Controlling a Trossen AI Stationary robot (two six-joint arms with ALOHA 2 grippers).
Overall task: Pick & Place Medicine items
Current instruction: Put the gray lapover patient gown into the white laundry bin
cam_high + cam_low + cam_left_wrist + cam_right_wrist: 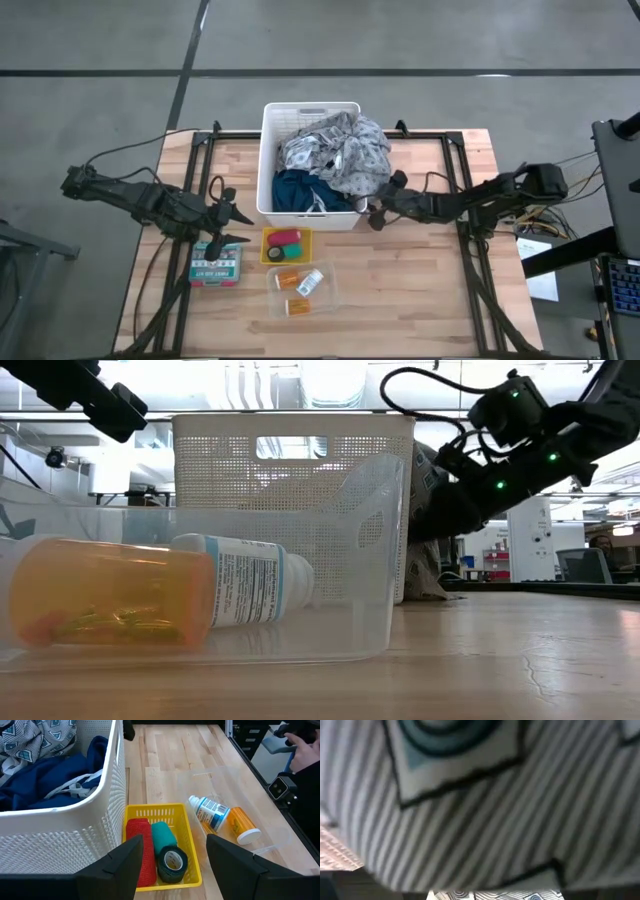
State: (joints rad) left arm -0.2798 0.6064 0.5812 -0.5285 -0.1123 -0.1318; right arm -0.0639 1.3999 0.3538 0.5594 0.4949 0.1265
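Tool (172,865) of the left arm hangs with fingers apart just left of the small yellow plastic basket (192,845) on the bench.
Inside, the dark green tape roll (172,863) and pink-red cylinder (141,851) look light and soft; pinch across their sides. The right tool (378,213) is apart.

basket (268,160) sits at the table's (420,290) 12 o'clock, cloths (335,150) piled in it. small tray (268,236) at its 6, rolls (281,246) inside; clear tray (325,295) with bottles (300,283) at 6 again. box (216,264) at that small tray's 9.

Overhead camera spans the table; low camera faces the white basket (290,500); wrist cameras peer past their pincers.
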